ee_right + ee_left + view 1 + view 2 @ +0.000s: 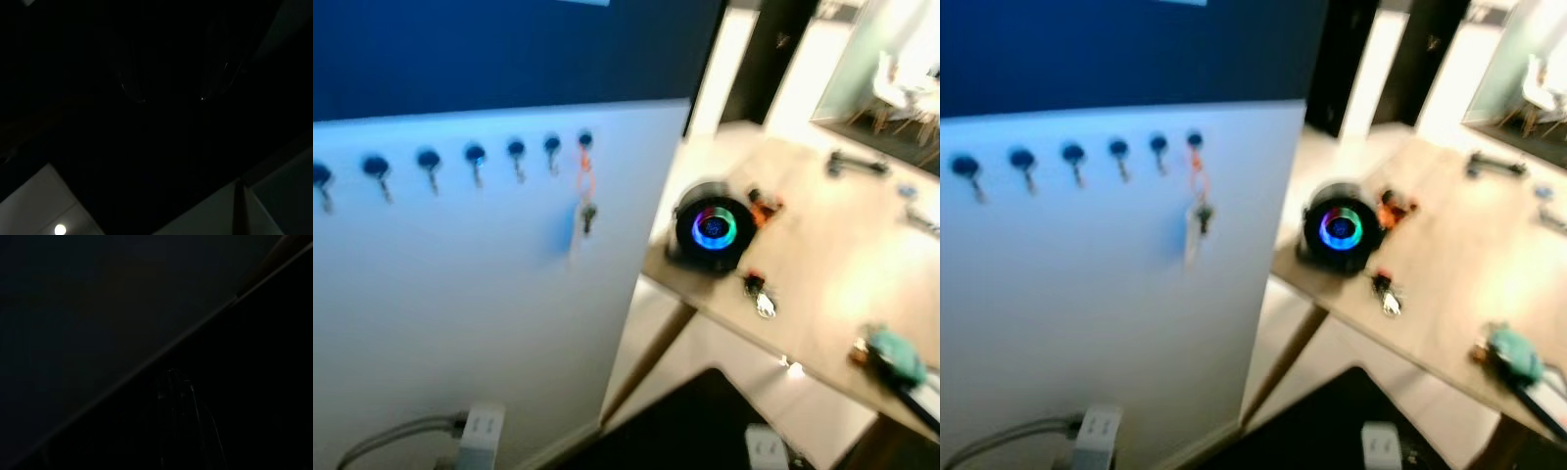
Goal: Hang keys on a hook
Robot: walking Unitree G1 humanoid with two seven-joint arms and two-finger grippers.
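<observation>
A row of several dark hooks [475,154] runs along the white wall. From the rightmost hook [585,140] hangs a bunch of keys [586,213] on an orange strap with a pale tag. A second bunch of keys [759,294] lies near the front edge of the wooden table [842,274] to the right. Both arms are moving in the shade. The left gripper [176,396] and the right gripper [173,83] are only faint outlines in their very dark wrist views.
A black round speaker [713,227] with a glowing blue-green ring stands at the table's near corner, an orange thing [766,208] behind it. A green object [891,354] lies at the table's right edge. A white piece and cable [480,431] of the left arm show low in front of the wall. A dark mat [695,421] covers the floor below.
</observation>
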